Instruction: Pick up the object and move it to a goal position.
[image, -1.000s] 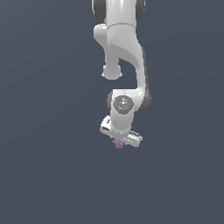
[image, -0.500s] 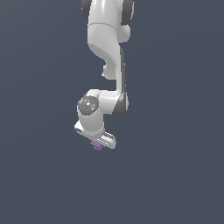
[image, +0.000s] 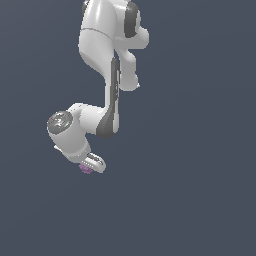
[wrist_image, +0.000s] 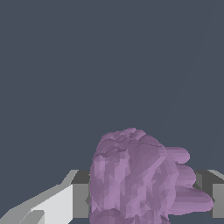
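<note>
The object (wrist_image: 140, 179), a lumpy purple-lilac cluster of small knobs, sits clamped between the two fingers of the gripper (image: 89, 167), so the pincer is closed on it rather than standing open. In the wrist view the cluster fills the gap between a grey pad on one side and the finger (wrist_image: 65, 201) on the other, with several rounded knobs poking out towards the right pad. That suggests the hold is taken across the body of the cluster, where it is broad enough to be squeezed, and the lowest knob is pressed against the right pad. In the exterior view only a small purple patch (image: 86, 169) shows under the white hand, towards the exterior view's left and lower than the middle of the picture. The arm (image: 107, 75) reaches down from above and bends at the wrist, so the hand is tilted, which I judge to be a carrying pose on the way to the goal. No goal marker shows in either view, so how near the goal lies cannot be told. The surroundings are a flat, even slate-blue field with no edge, shadow or other thing visible, and whether the cluster is clear of a surface cannot be read from it.
</note>
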